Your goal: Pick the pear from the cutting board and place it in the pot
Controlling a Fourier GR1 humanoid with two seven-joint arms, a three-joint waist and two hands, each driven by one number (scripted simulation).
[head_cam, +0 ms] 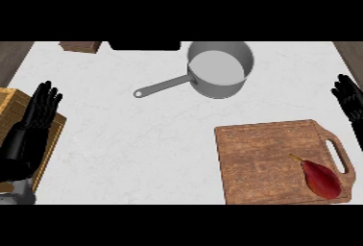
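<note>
Red pear (323,179) on cutting board (269,158), well below right hand (350,100) fingers

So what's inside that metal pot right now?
Nothing that shows: the pot looks empty, only its pale bottom visible. Its near wall hides a strip of the inside. The pear lies on the cutting board.
</note>
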